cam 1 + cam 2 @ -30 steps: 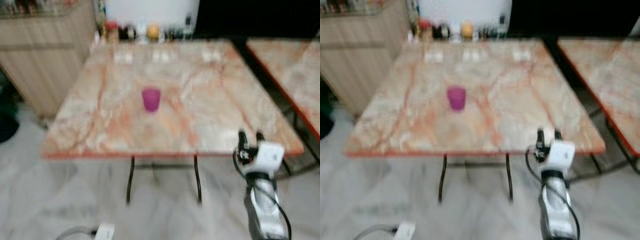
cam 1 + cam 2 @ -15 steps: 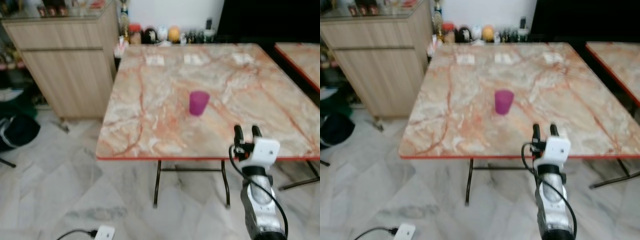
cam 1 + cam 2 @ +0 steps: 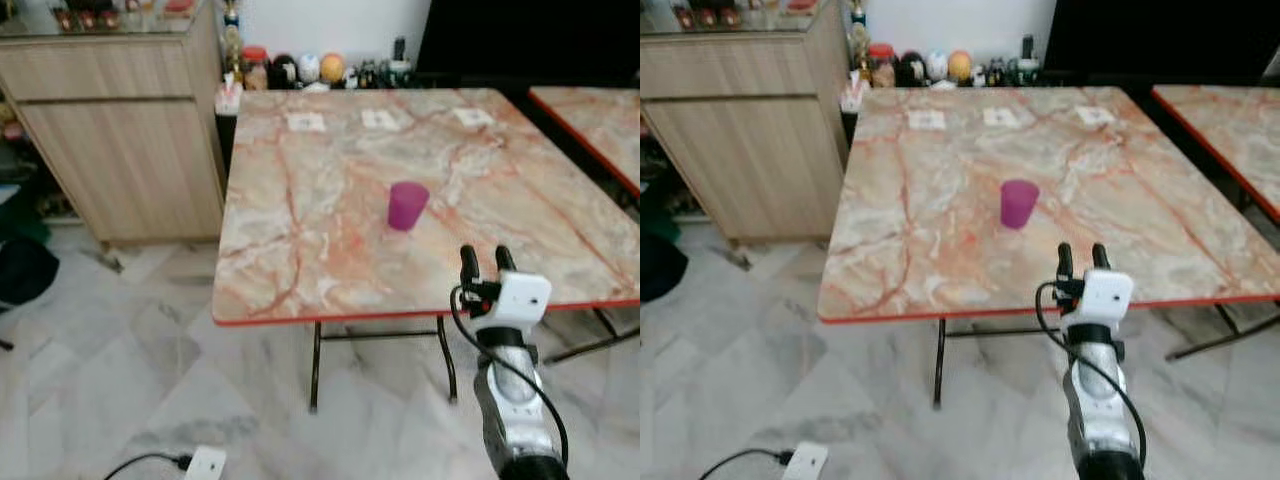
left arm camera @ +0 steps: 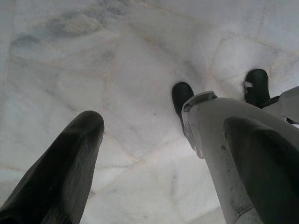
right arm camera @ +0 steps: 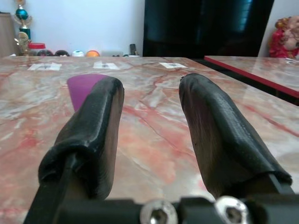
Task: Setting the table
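Cup: a purple cup (image 3: pixel 407 205) stands upright near the middle of the marble table (image 3: pixel 300 250), well apart from everything else on it.
Table: pink-veined marble top with a red edge; three small white cards (image 3: pixel 305 121) lie in a row along its far side.
Right gripper: the right gripper (image 3: pixel 479 262) is raised at the near edge of the table, its two black fingers (image 5: pixel 96 130) apart with nothing between them — pointing over the tabletop, with the cup ahead and somewhat towards the robot's left.
Left gripper: the left gripper (image 4: pixel 154 158) hangs down over the pale marble floor (image 4: pixel 117 70), fingers wide apart and empty.
Surroundings: a wooden cabinet (image 3: pixel 120 150) stands left of the table; balls, a trophy, a red-lidded jar and other small items line the wall behind it; a second table (image 3: pixel 590 120) sits to the right.
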`<state>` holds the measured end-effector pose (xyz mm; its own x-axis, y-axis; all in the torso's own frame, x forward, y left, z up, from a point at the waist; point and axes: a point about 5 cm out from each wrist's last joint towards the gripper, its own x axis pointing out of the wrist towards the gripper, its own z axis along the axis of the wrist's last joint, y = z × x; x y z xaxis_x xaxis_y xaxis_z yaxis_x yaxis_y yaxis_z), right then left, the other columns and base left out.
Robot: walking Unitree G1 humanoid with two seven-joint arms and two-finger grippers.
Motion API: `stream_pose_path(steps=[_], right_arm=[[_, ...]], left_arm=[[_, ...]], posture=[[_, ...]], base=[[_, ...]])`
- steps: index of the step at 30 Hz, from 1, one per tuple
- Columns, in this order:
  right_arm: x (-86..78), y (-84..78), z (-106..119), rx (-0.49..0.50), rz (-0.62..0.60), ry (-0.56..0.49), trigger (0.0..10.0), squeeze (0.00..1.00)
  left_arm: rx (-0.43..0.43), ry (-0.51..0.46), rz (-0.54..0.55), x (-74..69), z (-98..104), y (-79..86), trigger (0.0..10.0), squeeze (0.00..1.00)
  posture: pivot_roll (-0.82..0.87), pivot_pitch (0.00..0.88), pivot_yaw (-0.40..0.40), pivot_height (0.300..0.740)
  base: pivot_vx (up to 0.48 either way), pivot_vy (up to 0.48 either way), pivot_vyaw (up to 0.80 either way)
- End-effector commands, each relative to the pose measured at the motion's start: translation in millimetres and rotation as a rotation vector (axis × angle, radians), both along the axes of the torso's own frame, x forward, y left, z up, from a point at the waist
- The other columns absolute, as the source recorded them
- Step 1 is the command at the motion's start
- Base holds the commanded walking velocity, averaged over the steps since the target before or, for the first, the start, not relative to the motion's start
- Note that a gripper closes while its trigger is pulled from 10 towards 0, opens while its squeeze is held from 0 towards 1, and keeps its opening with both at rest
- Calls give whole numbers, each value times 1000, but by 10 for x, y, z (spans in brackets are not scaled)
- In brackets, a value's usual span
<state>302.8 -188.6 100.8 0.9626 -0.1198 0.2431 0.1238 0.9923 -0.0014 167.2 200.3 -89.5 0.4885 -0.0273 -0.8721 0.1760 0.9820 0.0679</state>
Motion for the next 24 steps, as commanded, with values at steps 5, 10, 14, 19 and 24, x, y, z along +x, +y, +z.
stream_pose_path(steps=[5,10,14,19,24], right_arm=[[-1,-19,-20,9,-18,-4,10000,0],[49,-16,4,9,-11,-3,10000,0],[102,30,41,7,5,-8,10000,0],[102,58,47,10,8,-15,10000,0],[105,52,65,-2,16,-22,10000,0]], left_arm=[[20,29,-33,-52,-22,14,10000,0],[24,28,-42,-48,-21,7,10000,0],[27,25,-47,-34,-15,8,10000,0],[26,25,-44,-30,-14,4,10000,0],[25,24,-41,-23,-13,-1,10000,0]], posture=[[59,0,-14,740],[66,0,-17,740],[55,0,-11,740],[59,0,-10,740],[55,0,-13,740]], base=[[0,0,0],[307,0,0],[315,0,0],[316,0,0],[319,0,0]])
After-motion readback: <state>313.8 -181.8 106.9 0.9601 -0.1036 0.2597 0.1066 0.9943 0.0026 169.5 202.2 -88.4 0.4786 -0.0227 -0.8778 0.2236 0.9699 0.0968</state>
